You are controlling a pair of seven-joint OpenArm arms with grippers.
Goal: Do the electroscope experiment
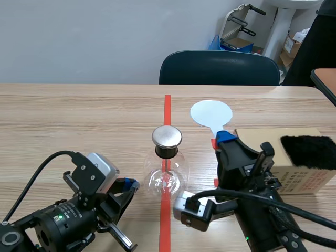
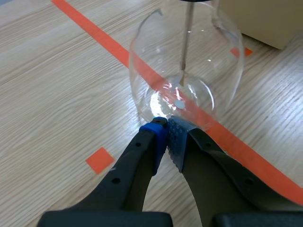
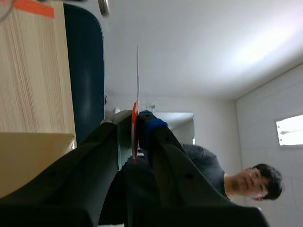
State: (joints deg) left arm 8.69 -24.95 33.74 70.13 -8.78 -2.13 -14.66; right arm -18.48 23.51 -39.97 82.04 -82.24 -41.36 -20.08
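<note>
The electroscope (image 1: pixel 166 173), a round clear glass bottle with a shiny metal cap, stands upright on the red line (image 1: pixel 167 105). The white round paddle (image 1: pixel 211 114) is pinched in the right gripper (image 1: pixel 221 138).

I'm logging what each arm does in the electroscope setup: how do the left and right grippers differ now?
The left gripper is shut on nothing, while the right gripper is shut on the white paddle's red handle. The left gripper lies low, tips at the glass flask's base; the right gripper points away across the table, paddle ahead of it. Both have their fingers together.
</note>
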